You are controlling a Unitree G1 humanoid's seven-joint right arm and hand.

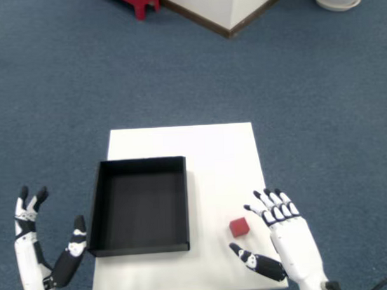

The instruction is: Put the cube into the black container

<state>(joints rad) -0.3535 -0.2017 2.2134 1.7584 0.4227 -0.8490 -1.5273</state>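
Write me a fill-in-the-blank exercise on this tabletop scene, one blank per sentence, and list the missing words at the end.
1. The cube on the white table is coloured ____.
2. The black container currently holds ____.
3. The right robot hand sits with fingers spread, so it is ____.
4. Seen from the head view, the cube lies to the ____ of the black container.

Missing words: red; nothing; open; right

White table (pixel 213 150) on blue carpet (pixel 83 79)
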